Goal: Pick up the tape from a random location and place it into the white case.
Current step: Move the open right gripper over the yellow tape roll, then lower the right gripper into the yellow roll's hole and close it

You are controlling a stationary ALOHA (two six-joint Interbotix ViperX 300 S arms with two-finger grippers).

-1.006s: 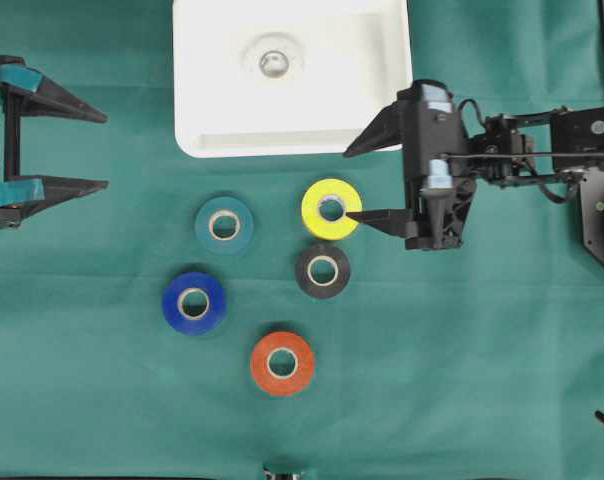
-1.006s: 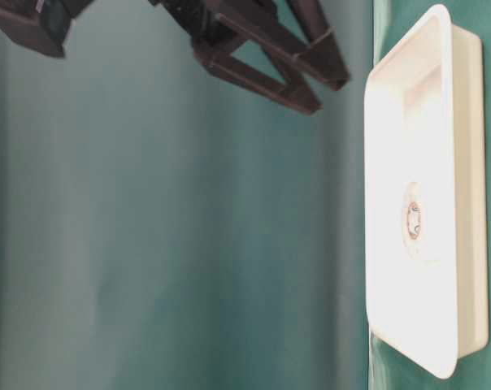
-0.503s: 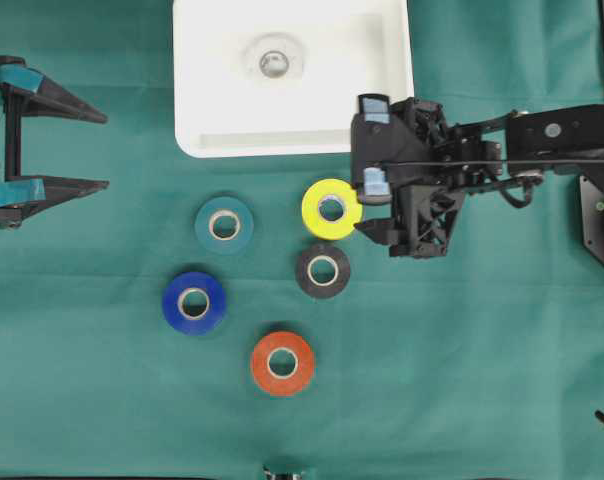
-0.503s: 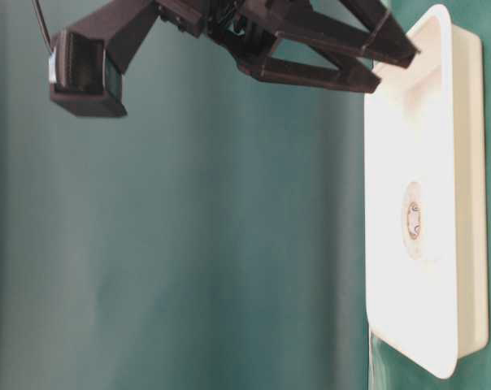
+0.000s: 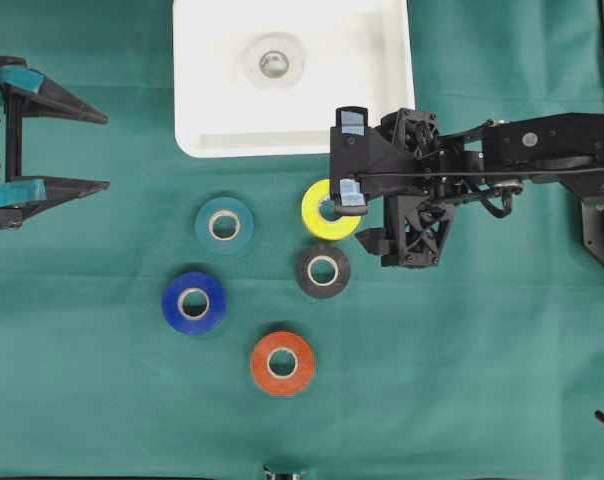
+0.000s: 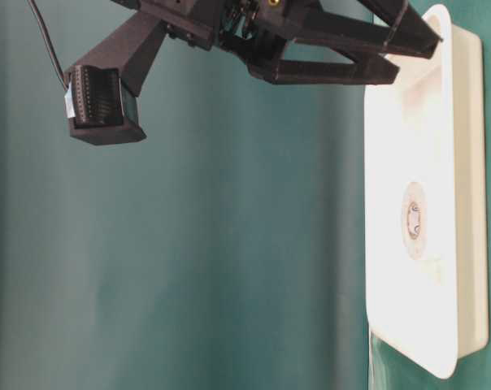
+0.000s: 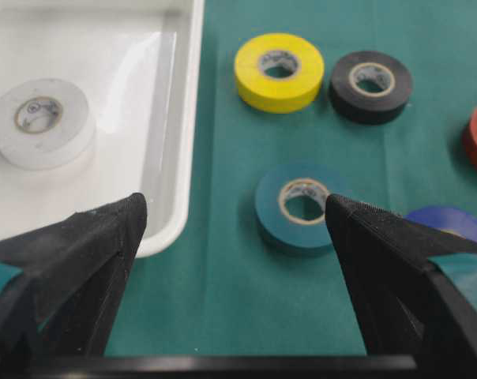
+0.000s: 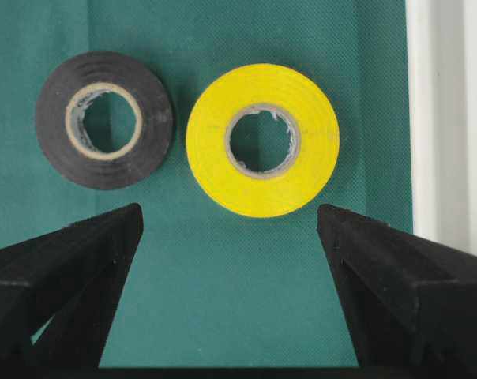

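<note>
Near edge of the green cloth-covered table (image 5: 482, 380): orange-red roll of tape (image 5: 282, 363) lies flat, alone. Next row up: dark blue roll of tape (image 5: 194, 302) to the left, black roll of tape (image 5: 323, 270) to the right. Beyond those: teal roll of tape (image 5: 224, 225), lying flat and apart from the others, and the yellow roll of tape (image 5: 325, 210), flat on the cloth just beside the black one, not touching it as far as the right wrist view shows.

Right gripper (image 8: 230, 276): jaws spread wide, nothing between them. It hangs over the yellow roll, pointing down; its wrist view looks straight onto the roll, which lies ahead of the gap between the two black fingers (image 8: 65, 268). No contact visible.

Left gripper (image 7: 234, 260): jaws spread wide, holding nothing, parked at the left edge of the table, well apart from all rolls.

Far edge: large shallow white plastic case with rounded corners (image 5: 212, 120). One white roll of tape (image 7: 39, 122) lies flat inside it, near the middle. The yellow roll sits just outside the case's near rim, near its right corner.
</note>
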